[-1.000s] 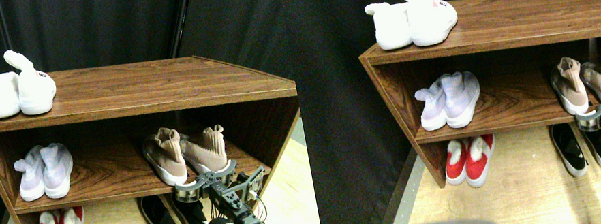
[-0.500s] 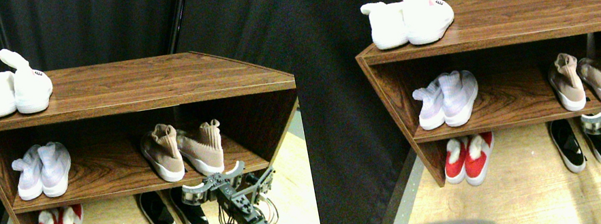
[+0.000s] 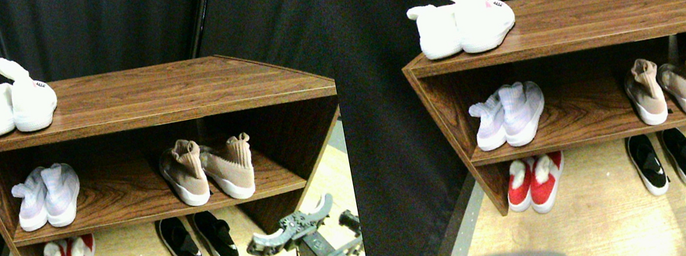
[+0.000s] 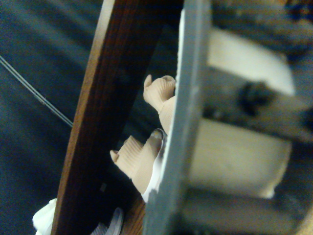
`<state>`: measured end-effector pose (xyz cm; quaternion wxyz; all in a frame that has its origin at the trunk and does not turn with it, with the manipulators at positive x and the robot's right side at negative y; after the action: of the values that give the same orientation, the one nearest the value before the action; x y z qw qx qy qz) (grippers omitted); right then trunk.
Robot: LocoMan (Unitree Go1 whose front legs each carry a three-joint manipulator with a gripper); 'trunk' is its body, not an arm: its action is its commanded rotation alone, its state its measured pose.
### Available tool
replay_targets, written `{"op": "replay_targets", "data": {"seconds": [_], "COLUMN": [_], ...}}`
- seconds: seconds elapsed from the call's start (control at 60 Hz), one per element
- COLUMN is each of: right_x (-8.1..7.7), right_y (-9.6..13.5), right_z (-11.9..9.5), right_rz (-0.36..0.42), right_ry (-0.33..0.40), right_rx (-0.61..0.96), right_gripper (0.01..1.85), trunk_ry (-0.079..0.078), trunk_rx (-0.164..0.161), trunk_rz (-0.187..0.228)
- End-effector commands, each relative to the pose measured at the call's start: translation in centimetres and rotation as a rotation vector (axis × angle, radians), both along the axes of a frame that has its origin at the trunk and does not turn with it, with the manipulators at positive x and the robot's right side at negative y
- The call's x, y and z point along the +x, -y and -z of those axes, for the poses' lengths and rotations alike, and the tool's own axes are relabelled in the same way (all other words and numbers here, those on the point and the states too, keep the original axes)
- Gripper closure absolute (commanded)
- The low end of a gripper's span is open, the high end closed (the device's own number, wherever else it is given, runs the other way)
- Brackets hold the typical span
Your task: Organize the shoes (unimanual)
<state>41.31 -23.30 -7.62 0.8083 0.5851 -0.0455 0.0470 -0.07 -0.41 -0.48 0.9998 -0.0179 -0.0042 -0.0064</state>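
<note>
Now the jaws [image 3: 306,223] gape empty beside black slip-ons [image 3: 200,242].

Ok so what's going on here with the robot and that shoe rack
A robot is tidying shoes on a wooden shoe rack. At this moment its right gripper holds nothing and hangs over the floor to the rack's lower right. The tan sneakers sit on the middle shelf, the right one angled, and the black slip-ons lie below on the floor.
</note>
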Motion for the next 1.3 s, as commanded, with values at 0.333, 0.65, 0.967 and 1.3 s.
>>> {"op": "replay_targets", "data": {"seconds": [0.333, 0.65, 0.967, 1.3], "right_x": [0.0, 3.3, 7.2, 9.4], "right_y": [4.1, 6.7, 6.7, 5.2], "right_z": [-2.8, -4.5, -3.7, -1.8], "right_rz": [0.17, 0.262, 0.267, 0.257], "right_ry": [0.135, 0.187, 0.132, 0.024], "right_rx": [-0.018, -0.072, -0.011, -0.029], "right_gripper": [1.34, 1.8, 1.8, 1.8], "trunk_ry": [0.008, 0.01, 0.013, 0.006], "trunk_rx": [-0.029, -0.034, -0.047, -0.062], "trunk_rz": [0.0, -0.007, -0.026, -0.046]}}
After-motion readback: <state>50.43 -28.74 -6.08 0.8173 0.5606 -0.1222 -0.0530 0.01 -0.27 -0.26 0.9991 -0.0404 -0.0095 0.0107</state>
